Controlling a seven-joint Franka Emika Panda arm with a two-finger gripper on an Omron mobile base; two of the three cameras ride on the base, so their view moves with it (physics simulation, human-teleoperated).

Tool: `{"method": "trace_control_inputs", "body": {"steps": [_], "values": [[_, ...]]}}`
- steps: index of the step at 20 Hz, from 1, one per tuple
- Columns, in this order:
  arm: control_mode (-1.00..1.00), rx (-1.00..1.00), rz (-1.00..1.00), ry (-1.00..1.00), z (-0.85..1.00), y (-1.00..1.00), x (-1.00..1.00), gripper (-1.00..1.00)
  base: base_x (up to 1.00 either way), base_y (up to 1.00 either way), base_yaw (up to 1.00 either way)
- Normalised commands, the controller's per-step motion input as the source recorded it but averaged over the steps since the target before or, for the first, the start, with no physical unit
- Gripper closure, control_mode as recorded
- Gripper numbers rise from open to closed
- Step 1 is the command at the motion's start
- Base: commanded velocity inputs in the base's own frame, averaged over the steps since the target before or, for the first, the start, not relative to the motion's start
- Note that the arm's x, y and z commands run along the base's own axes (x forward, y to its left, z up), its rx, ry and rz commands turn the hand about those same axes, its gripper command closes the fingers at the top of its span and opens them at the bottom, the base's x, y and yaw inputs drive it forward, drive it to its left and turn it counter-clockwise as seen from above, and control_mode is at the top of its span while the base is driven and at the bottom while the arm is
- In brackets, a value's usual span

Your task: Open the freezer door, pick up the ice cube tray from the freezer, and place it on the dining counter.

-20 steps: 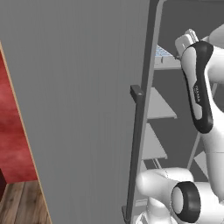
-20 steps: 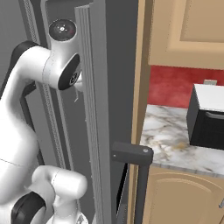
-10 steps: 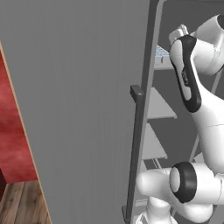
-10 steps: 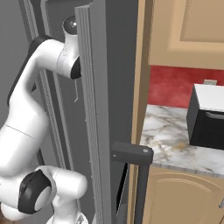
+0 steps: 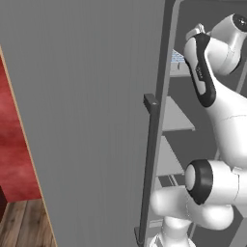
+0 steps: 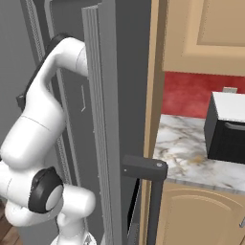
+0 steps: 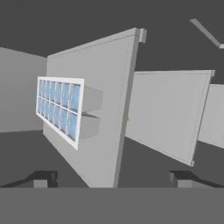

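Freezer door [image 5: 87, 111], brushed grey with a dark vertical bar handle [image 5: 148, 164], stands swung open; step 1 of the task is judged complete. The arm reaches past the door's edge into the freezer [image 5: 193, 120], whose light grey shelves [image 5: 177, 116] show behind it.

In the hand view, the ice cube tray [image 7: 60, 109], a pale blue grid of 2 rows of cells in a white frame, rests on a grey shelf [image 7: 94, 113], near that shelf's front lip; the view is rolled, so the shelf appears on edge. The claw [image 7: 113, 178] is spread to about its full width and grips nothing, its 2 dark tips flanking the shelf's near edge, well apart from the tray.

Remaining, by judgement: advance to the tray, close on it, withdraw, and carry it to the dining counter. The marble table [image 6: 191, 153] beside the freezer bears a black appliance [image 6: 226, 127]; whether it is the target cannot be told.
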Motion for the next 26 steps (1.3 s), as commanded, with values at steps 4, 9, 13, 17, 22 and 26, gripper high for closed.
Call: {"method": "trace_control_inputs", "body": {"steps": [4, 9, 13, 17, 22, 26], "values": [[-1.00, 0.00, -0.02, 0.00, -0.25, -0.07, 0.17, -1.00, 0.00, 0.00, 0.00], [-1.00, 0.01, 0.00, 0.00, -0.12, -0.18, 0.32, -1.00, 0.00, 0.00, 0.00], [-1.00, 0.01, 0.00, 0.00, 0.00, -0.14, 0.46, -1.00, 0.00, 0.00, 0.00], [-1.00, 0.00, 0.00, 0.01, 0.00, 0.00, 0.38, -1.00, 0.00, 0.00, 0.00], [-1.00, 0.00, 0.00, 0.01, 0.00, 0.00, 0.23, -1.00, 0.00, 0.00, 0.00], [-1.00, 0.00, 0.00, 0.00, -0.01, -0.03, 0.23, -1.00, 0.00, 0.00, 0.00]]}}
